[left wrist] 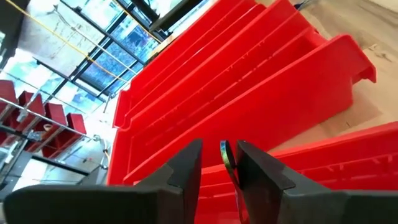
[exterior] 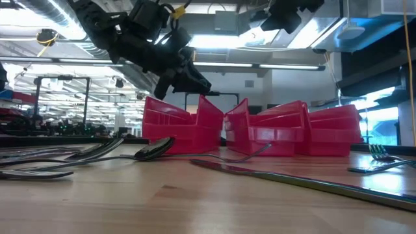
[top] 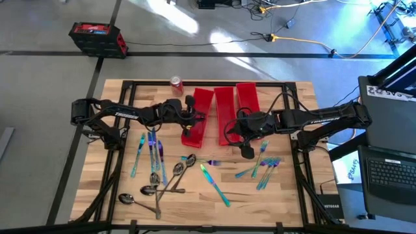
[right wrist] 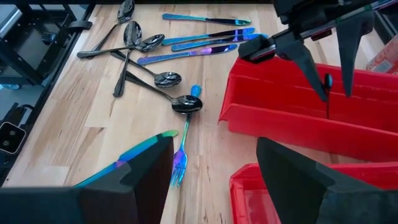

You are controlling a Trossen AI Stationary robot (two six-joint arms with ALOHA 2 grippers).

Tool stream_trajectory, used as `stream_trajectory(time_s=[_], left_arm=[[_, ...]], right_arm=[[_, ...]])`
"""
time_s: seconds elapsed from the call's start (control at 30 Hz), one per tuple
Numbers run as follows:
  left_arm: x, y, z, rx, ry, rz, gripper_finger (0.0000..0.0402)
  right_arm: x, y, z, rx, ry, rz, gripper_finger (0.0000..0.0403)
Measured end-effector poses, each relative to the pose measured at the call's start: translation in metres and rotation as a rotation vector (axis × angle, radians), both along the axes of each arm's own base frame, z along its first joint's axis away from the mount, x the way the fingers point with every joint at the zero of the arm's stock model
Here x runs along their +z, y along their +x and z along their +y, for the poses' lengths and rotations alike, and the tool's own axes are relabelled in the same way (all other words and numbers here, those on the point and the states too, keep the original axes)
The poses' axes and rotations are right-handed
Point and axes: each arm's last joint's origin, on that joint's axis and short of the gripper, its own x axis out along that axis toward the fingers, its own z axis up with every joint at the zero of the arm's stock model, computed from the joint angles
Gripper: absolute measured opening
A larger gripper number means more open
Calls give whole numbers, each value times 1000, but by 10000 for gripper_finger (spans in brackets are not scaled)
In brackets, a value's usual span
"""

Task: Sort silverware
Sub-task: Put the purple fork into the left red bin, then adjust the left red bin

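On the table (top: pixel 292 195), three red bins (top: pixel 224 114), one soda can (top: pixel 176 82).

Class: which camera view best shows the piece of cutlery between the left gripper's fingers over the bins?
The left wrist view: a thin iridescent piece stands between the left gripper fingers, above a red bin. The right wrist view shows it farther off; the high and low views show only the gripper.

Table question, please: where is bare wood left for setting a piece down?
Free: the near right corner of the table, beyond the fork cluster, and the far left corner beside the soda can. Crowded: the near left, around the spoons and knives.
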Motion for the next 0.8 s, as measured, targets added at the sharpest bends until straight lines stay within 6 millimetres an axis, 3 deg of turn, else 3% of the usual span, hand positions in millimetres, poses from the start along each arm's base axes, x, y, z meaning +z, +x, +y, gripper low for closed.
stream_trajectory(time_s=[0.4,0.67,0.8], left_arm=[[15,-3,-25,34,-107,-55,86],[-3,-11,-40,55,-241,138,86],[-5,-12,-45,77,-302,154,86]], right_arm=[[0,0,0,2,-3,1,216],[0,0,0,4,-6,-1,216],[0,0,0,4,-6,-1,216]])
